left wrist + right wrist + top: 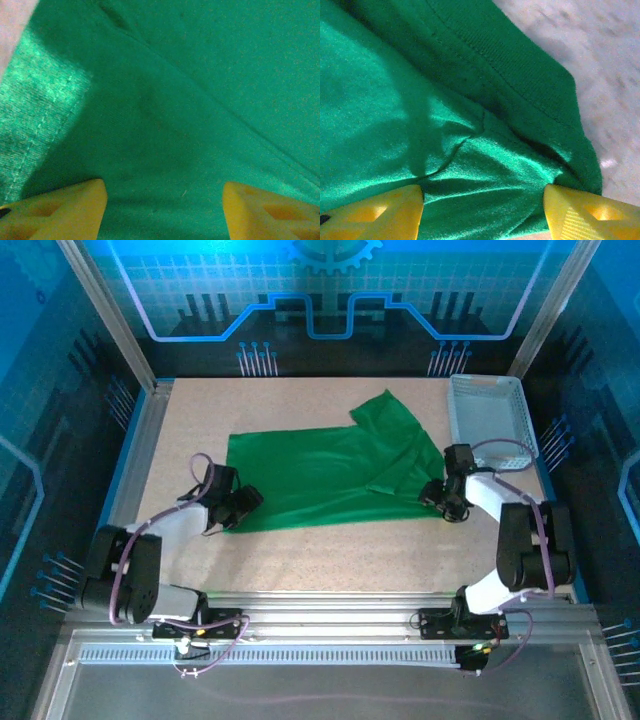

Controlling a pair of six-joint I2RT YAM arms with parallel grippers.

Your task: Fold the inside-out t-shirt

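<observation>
The inside-out t-shirt (320, 475) is bright green and lies spread on the speckled table, one sleeve pointing to the far right. My left gripper (244, 502) hovers low over the shirt's near-left corner. In the left wrist view its yellow fingers (60, 210) stand wide apart, open, with flat cloth (165, 125) between them and a stitched hem at the left. My right gripper (435, 495) sits at the shirt's near-right edge. Its fingers (590, 212) are also open, straddling rumpled cloth (485, 170) beside a folded hem.
A white mesh basket (487, 420) stands at the back right, close behind the right arm. Bare tabletop (330, 560) runs along the near side between the arms. Metal frame rails (130, 450) border the table on the left and right.
</observation>
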